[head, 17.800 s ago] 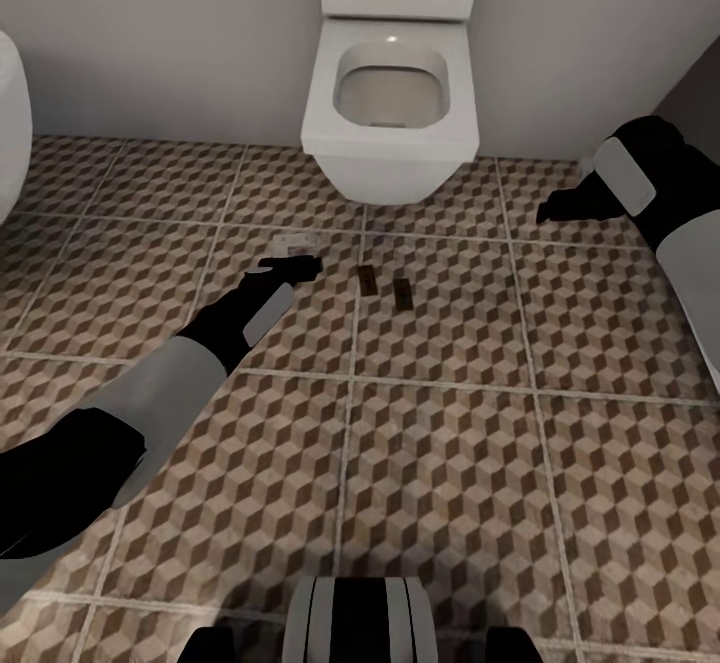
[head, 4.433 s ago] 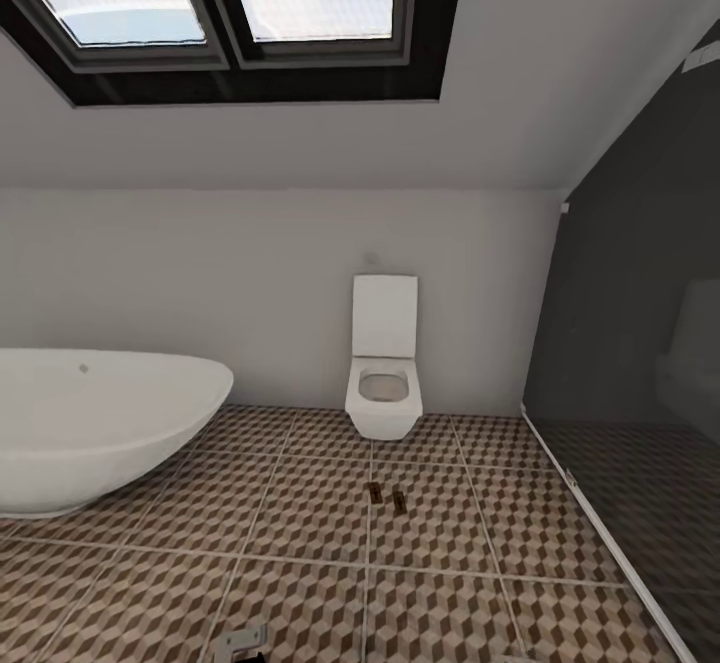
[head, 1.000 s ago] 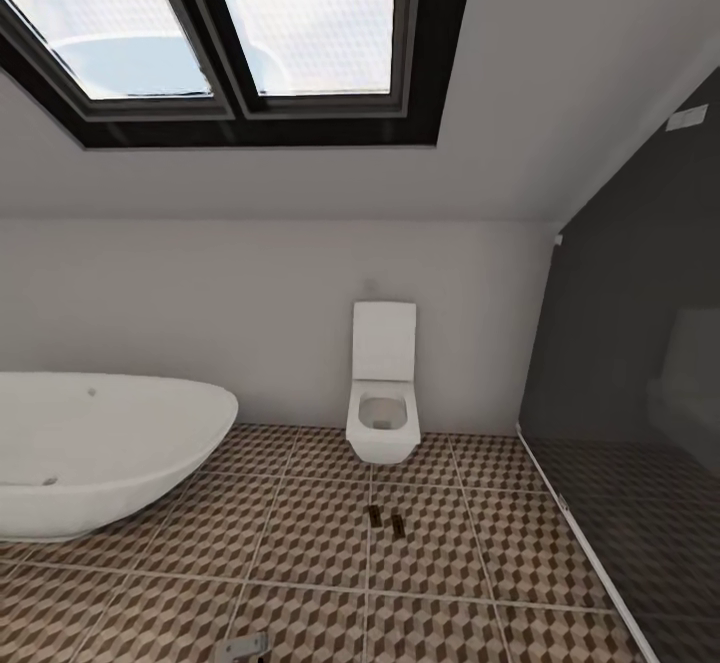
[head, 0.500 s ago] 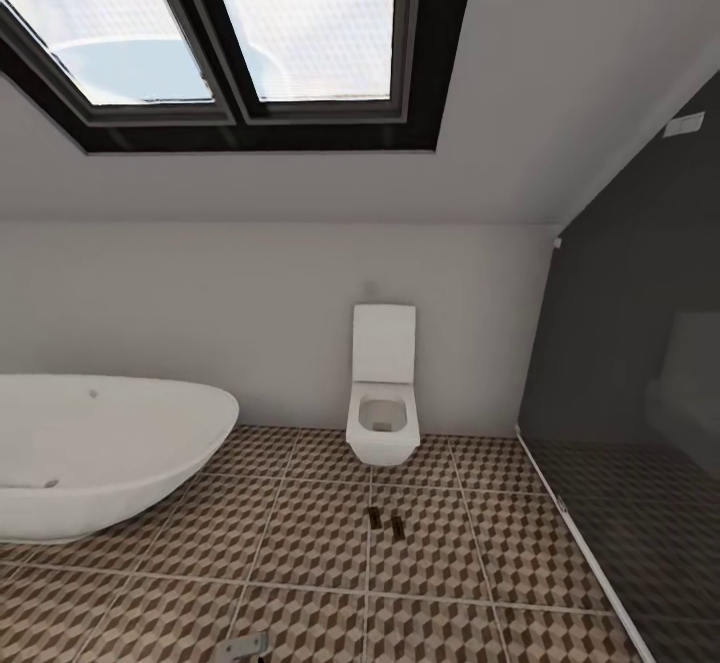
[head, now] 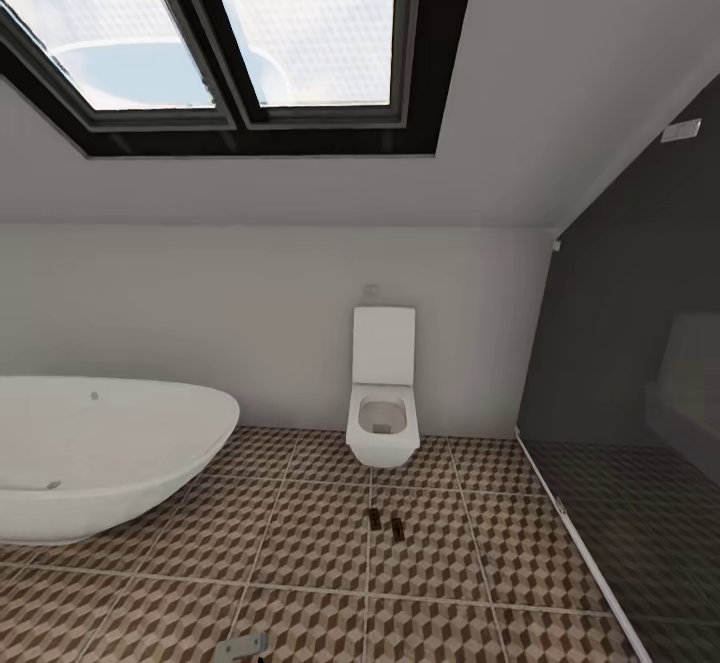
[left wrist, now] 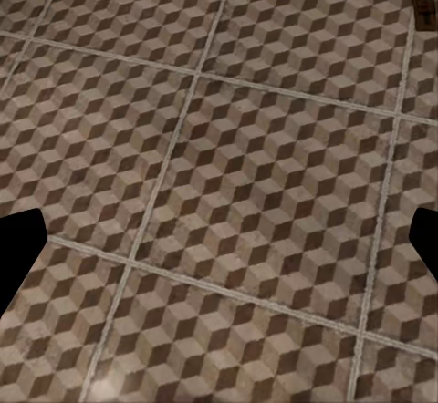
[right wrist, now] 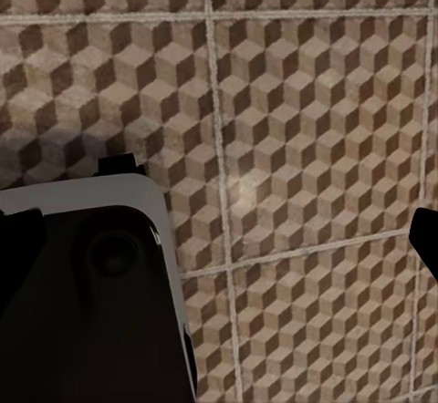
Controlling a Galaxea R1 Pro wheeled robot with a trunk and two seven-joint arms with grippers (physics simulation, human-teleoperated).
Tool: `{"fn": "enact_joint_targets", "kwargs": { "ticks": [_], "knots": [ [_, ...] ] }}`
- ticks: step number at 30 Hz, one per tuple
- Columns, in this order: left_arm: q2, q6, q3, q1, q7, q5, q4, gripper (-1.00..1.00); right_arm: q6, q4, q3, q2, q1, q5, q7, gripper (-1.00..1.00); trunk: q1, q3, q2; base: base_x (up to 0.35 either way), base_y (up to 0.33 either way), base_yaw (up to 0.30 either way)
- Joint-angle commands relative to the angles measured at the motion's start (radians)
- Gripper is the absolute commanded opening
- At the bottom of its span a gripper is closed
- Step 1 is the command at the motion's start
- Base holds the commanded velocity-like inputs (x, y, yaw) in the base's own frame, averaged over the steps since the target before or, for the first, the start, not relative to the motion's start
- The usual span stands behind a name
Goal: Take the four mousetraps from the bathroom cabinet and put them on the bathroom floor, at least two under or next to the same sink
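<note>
You are looking across a bathroom with a sloped white ceiling and a dark-framed skylight (head: 230, 38). A white toilet (head: 382, 413) hangs on the far wall; a white oval tub (head: 100, 453) sits to its left, and dark glass (head: 630, 413) closes off the right side. The floor (head: 300, 553) is large tiles in a brown, beige and white cube print with pale grout. Two mousetraps (head: 386, 522) lie flat on it, side by side but apart, in front of the toilet. One trap shows at the frame's edge in your left wrist view. Your left gripper (left wrist: 219, 248) is spread wide over bare tile, holding nothing. Your right gripper (right wrist: 219, 230) is also spread and holds nothing, with part of the robot's body (right wrist: 87, 294) beside it.
</note>
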Motion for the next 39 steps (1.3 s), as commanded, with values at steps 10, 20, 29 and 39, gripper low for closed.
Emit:
{"fn": "enact_joint_targets", "kwargs": {
  "ticks": [10, 20, 29, 39],
  "knots": [
    [0.001, -0.004, -0.009, -0.001, 0.005, 0.008, 0.0, 1.0, -0.004, 0.003, 0.008, 0.001, -0.001, -0.006, 0.0, 1.0, -0.038, 0.03, 0.069, 0.0, 0.0, 0.0],
    [0.0, -0.004, -0.009, -0.001, 0.005, 0.008, 0.0, 1.0, -0.004, 0.003, 0.008, 0.001, -0.001, -0.008, 0.0, 1.0, -0.077, 0.061, 0.139, 0.0, 0.0, 0.0],
    [0.001, -0.004, -0.009, -0.001, 0.005, 0.008, 0.0, 1.0, -0.004, 0.003, 0.008, 0.001, 0.0, -0.006, 0.0, 1.0, -0.111, 0.089, 0.202, 0.0, 0.0, 0.0],
    [0.0, -0.004, -0.009, -0.001, 0.005, 0.008, 0.0, 1.0, -0.004, 0.003, 0.008, 0.001, 0.0, -0.008, 0.0, 1.0, -0.149, 0.121, 0.272, 0.0, 0.0, 0.0]
  ]
}}
